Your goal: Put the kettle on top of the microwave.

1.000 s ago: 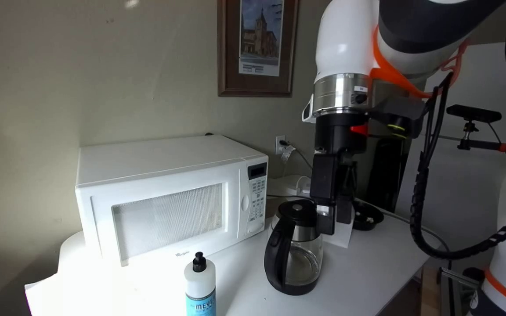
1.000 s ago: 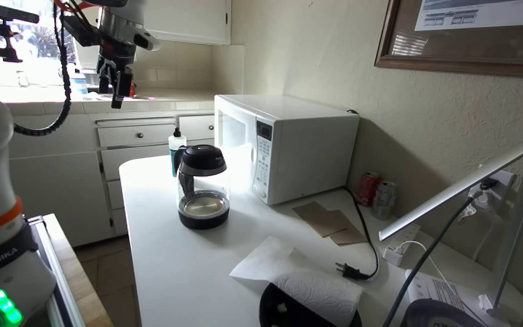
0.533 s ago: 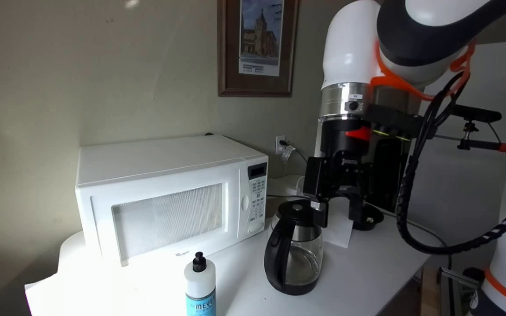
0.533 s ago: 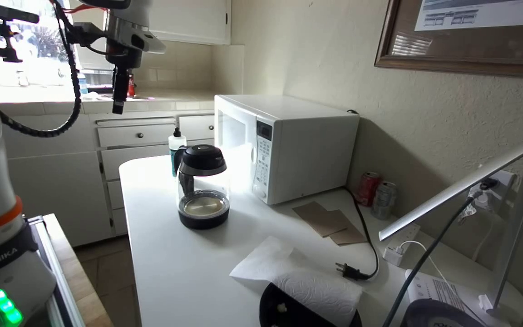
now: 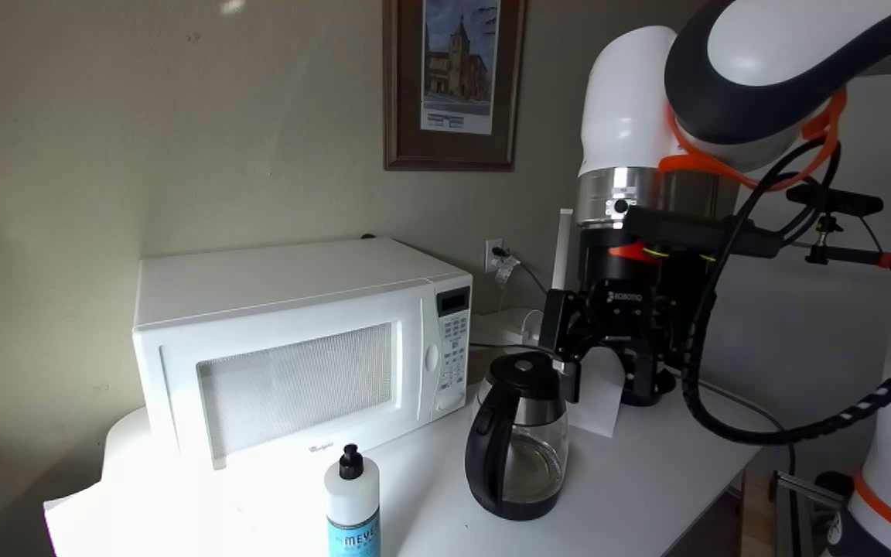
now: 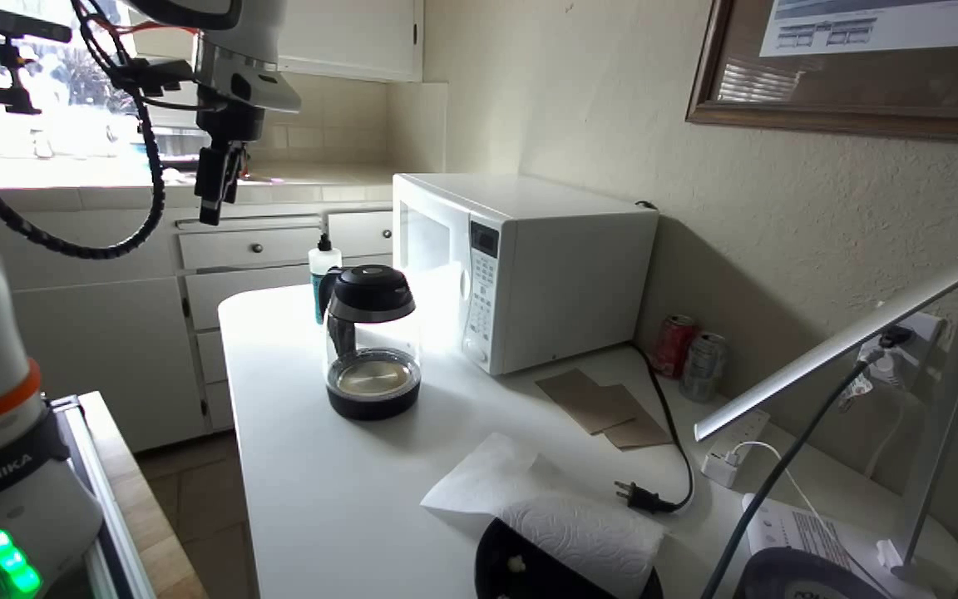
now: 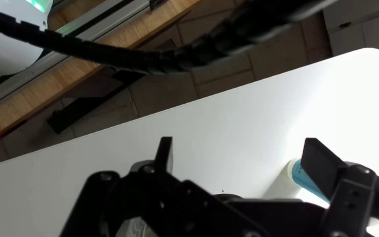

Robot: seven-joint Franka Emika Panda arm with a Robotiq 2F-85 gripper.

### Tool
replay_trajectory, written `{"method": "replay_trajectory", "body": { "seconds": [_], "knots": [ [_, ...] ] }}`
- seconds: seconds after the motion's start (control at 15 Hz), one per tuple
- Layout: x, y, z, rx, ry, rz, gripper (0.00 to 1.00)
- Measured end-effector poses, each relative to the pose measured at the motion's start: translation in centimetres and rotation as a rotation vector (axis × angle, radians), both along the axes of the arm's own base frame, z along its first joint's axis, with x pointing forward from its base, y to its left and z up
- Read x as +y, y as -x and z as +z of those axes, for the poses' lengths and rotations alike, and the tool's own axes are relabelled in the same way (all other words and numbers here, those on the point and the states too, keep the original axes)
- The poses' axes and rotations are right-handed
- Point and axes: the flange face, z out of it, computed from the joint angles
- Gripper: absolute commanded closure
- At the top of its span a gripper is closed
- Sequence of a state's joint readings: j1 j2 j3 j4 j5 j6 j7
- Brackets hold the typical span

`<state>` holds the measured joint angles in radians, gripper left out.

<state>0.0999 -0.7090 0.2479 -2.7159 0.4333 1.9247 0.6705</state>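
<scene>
As the arm point(image 5: 617, 139) dips and its wrist swings round, the fingers point(image 7: 322, 168) ride down with it, spread wide, nothing between them. That smells of lining up: no grasp made, so the whole lift and carry lies ahead. Next out, below and beyond the fingers, the kettle point(image 6: 372, 341) hasn't budged, upright on the table point(image 6: 321, 499), and in an exterior view there's clear air between the two. And look at it: see-through glass, black lid point(image 6: 372, 287) and base, silver band, a shiny disc in the bottom, and that chunky handle point(image 5: 484, 456) reaching roughly toward the soap bottle point(image 5: 353, 503). Slick and round, I'd guess, so the handle looks the safer hold. Farthest from the fingers, past the kettle, sits the microwave point(image 5: 302, 340), its flat white top the target.
</scene>
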Motion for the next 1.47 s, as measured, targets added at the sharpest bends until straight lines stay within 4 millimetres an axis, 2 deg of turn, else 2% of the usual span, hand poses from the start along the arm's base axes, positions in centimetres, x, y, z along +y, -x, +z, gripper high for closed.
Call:
{"method": "replay_trajectory", "body": {
  "seconds": [0.13, 0.47, 0.6, 0.73, 0.87, 1.0, 1.27, 1.47],
  "knots": [
    [-1.3, -1.4, 0.3, -0.017, 0.001, -0.113, 0.00],
    [-7.4, -6.2, 0.6, -0.080, 0.032, -0.397, 0.00],
    [-8.9, -8.5, 0.3, -0.135, 0.053, -0.505, 0.00],
    [-9.0, -10.6, -0.2, -0.189, 0.070, -0.608, 0.00],
    [-8.0, -11.8, -1.0, -0.198, 0.090, -0.689, 0.00],
    [-7.2, -12.1, -1.4, -0.190, 0.098, -0.710, 0.00],
    [-7.3, -12.3, -1.5, -0.179, 0.093, -0.711, 0.00],
    [-6.8, -14.0, -2.3, -0.133, 0.087, -0.724, 0.00]
  ]
}}
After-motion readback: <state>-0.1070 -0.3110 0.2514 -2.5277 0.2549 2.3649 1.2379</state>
